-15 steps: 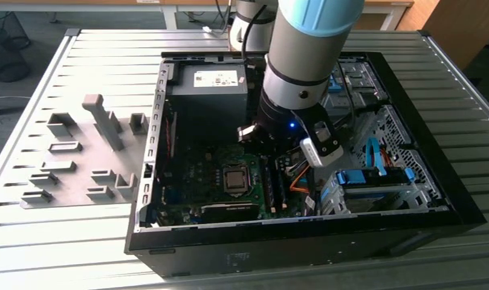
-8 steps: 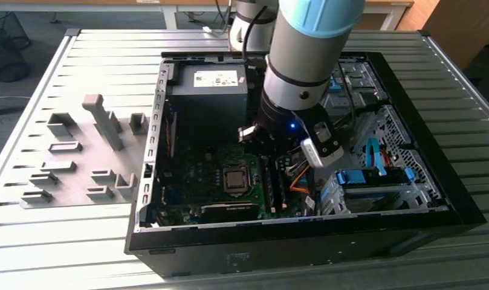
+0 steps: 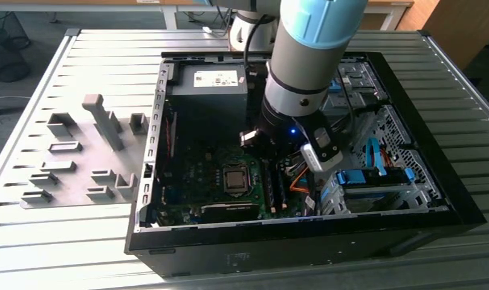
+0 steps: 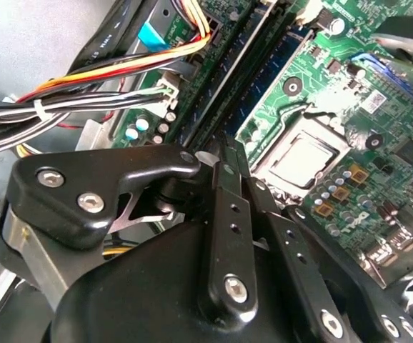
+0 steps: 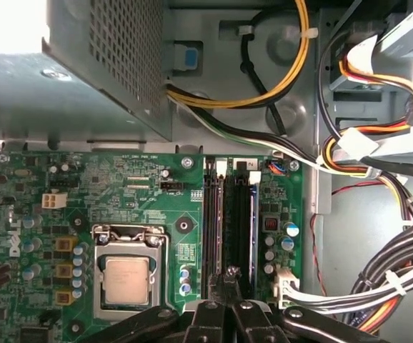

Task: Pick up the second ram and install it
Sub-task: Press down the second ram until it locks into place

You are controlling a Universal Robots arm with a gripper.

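Gripper [image 5: 229, 286] pinched narrow above the RAM slots [image 5: 229, 214] beside the CPU socket [image 5: 128, 268], no second ram visible in it; keep it square to the slot and press evenly.

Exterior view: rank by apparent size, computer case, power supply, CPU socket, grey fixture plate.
1. computer case
2. grey fixture plate
3. power supply
4. CPU socket
The arm hides part of the case interior, but the order is clear.

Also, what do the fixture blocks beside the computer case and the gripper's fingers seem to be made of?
The fixture blocks look like matte grey plastic: uniform dull colour, no shine. The gripper has fingers that look like black-coated metal, semi-gloss, with bare steel screws; a coating over plastic cannot be excluded. The computer case looks like black painted sheet metal.
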